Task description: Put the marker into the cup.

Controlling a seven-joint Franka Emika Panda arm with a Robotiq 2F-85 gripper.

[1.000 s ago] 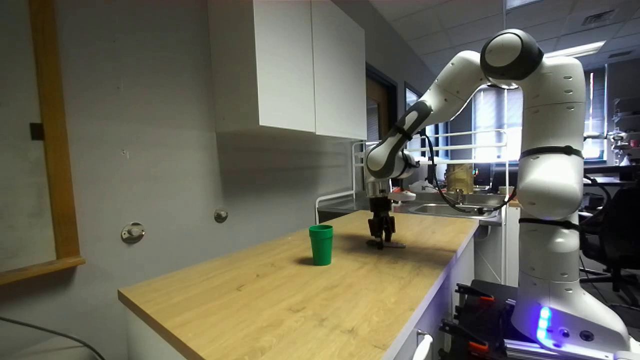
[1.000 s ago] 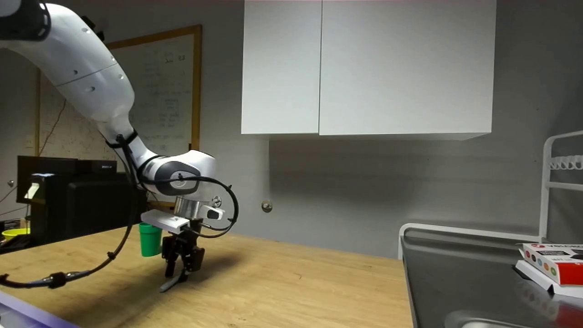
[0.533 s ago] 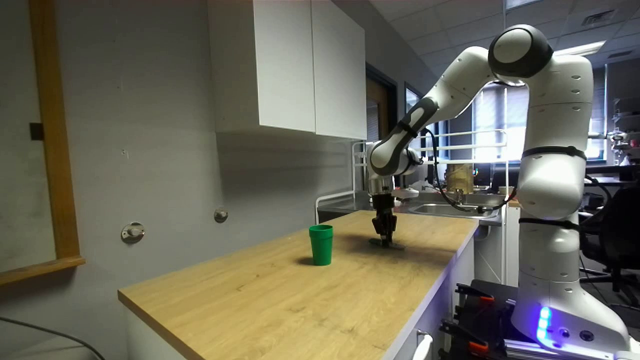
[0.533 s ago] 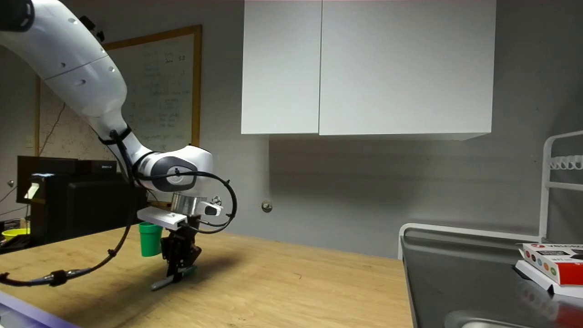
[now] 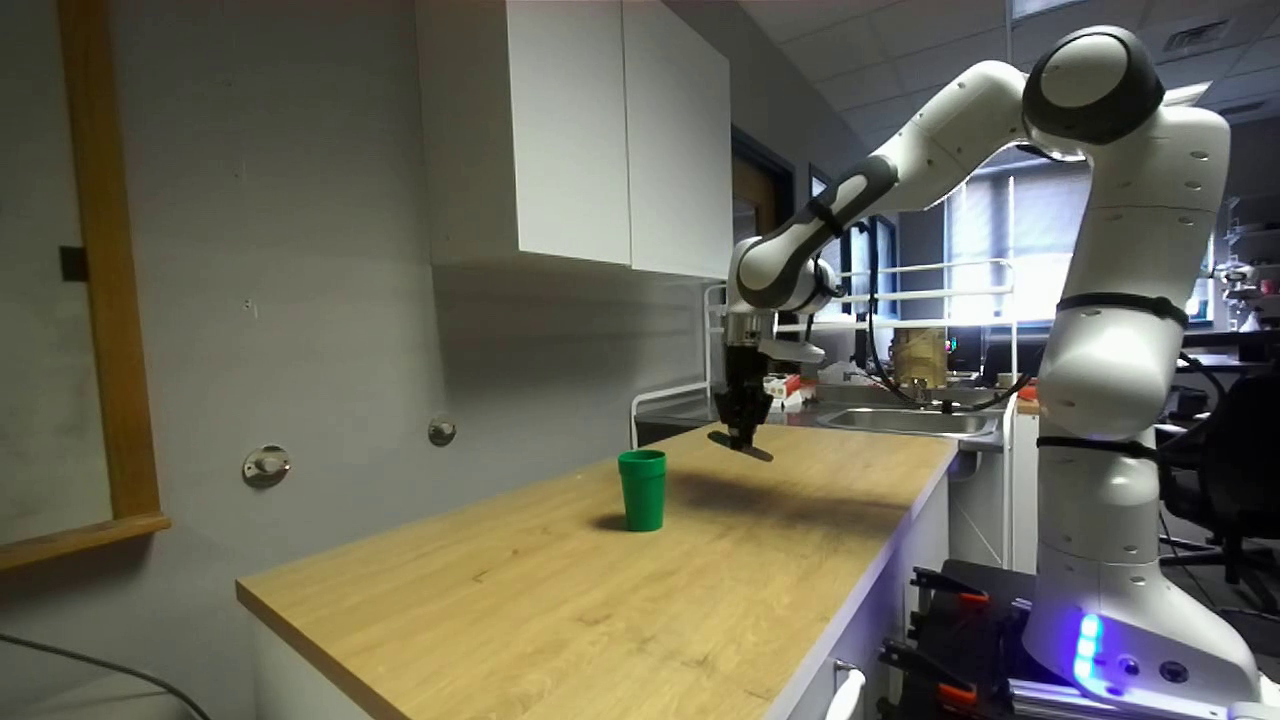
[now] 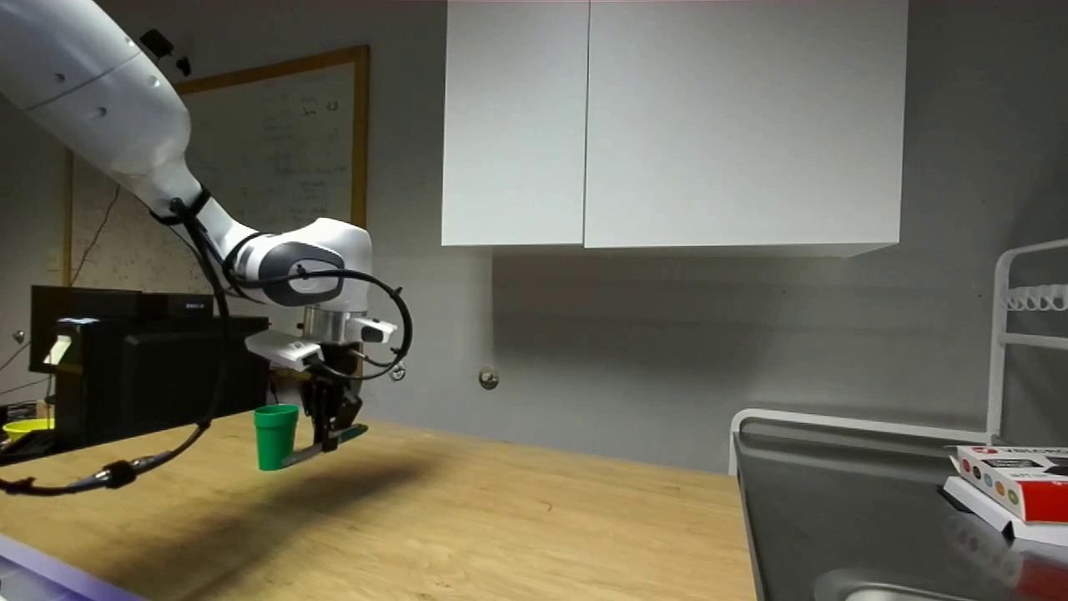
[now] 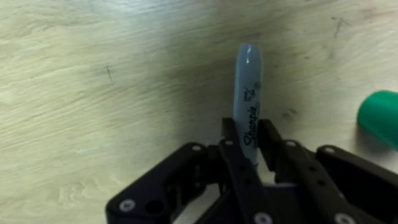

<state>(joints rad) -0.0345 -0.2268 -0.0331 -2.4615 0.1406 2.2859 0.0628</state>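
Observation:
The marker has a grey barrel with Sharpie lettering in the wrist view (image 7: pixel 248 77) and a green end in an exterior view (image 6: pixel 352 432). My gripper (image 7: pixel 247 124) is shut around the barrel and holds it roughly level, above the table. The gripper also shows in both exterior views (image 5: pixel 741 440) (image 6: pixel 328 440). The green cup (image 5: pixel 642 492) stands upright on the table, apart from the gripper. In an exterior view the marker's grey end overlaps the lower edge of the cup (image 6: pixel 275 434). In the wrist view the cup (image 7: pixel 382 116) is cut off at the right edge.
The wooden table (image 5: pixel 560 600) runs along the wall under a white cabinet (image 5: pixel 570 130). A sink (image 5: pixel 905 420) and a white rack lie beyond its far end. A red and white box (image 6: pixel 1014 480) lies on the dark counter. A loose cable hangs from the arm.
My gripper was open around the marker on the table one second ago, then shut on it. It has since risen, lifting the marker off the table. The cup has not moved.

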